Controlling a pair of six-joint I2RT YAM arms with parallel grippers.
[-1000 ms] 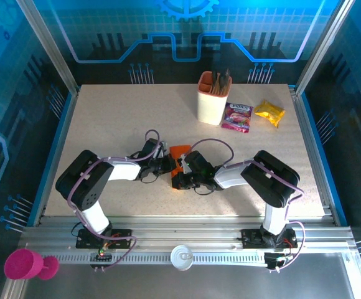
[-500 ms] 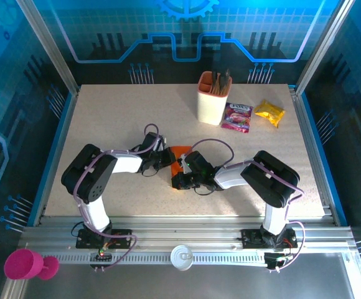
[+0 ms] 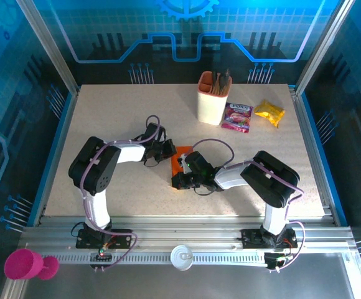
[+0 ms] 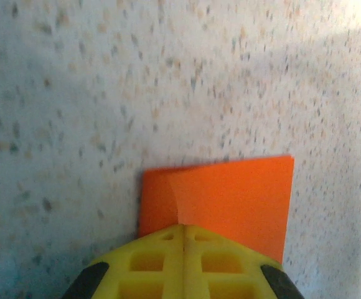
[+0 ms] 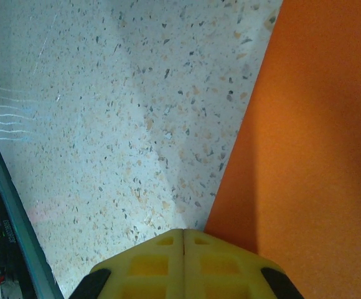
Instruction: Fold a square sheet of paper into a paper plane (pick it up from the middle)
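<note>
Left wrist view puts the thin bright orange sheet of paper (image 4: 230, 193), barely creased, under your clenched left gripper (image 4: 183, 229), your right gripper (image 5: 183, 233) clenched at its edge; most folds probably remain.

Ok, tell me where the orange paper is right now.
In the top view the orange paper lies near the middle of the table, between the left gripper and the right gripper, on the near side of the peach cup.

Two packets (image 3: 237, 117), one cup (image 3: 210, 103), one orange sheet (image 3: 180, 156).
</note>
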